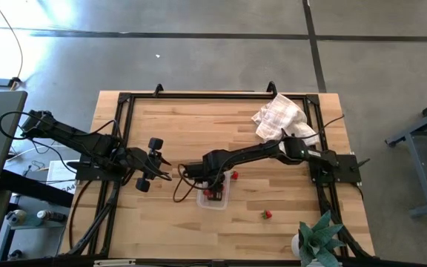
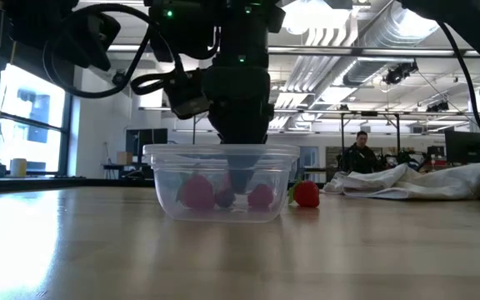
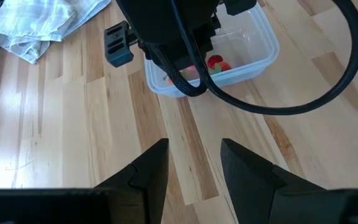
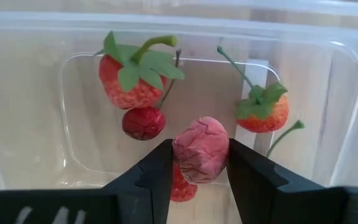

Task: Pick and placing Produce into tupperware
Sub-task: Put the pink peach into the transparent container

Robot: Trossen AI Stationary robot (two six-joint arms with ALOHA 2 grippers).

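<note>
Right fingers (image 4: 166, 180) around raspberry (image 4: 201, 149), apparently inside tupperware (image 4: 36, 25)

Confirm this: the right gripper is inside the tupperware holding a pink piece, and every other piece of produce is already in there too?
Not quite. The right gripper does hold a pink piece inside the tupperware, but the high view shows two red pieces still out on the table: one beside it, another farther off.

Pretty bright in here: daylight pours through the windows (image 2: 23, 108) at 9 o'clock, ceiling lights (image 2: 319, 17) glare, near desk (image 2: 98, 258) blurs out.
</note>
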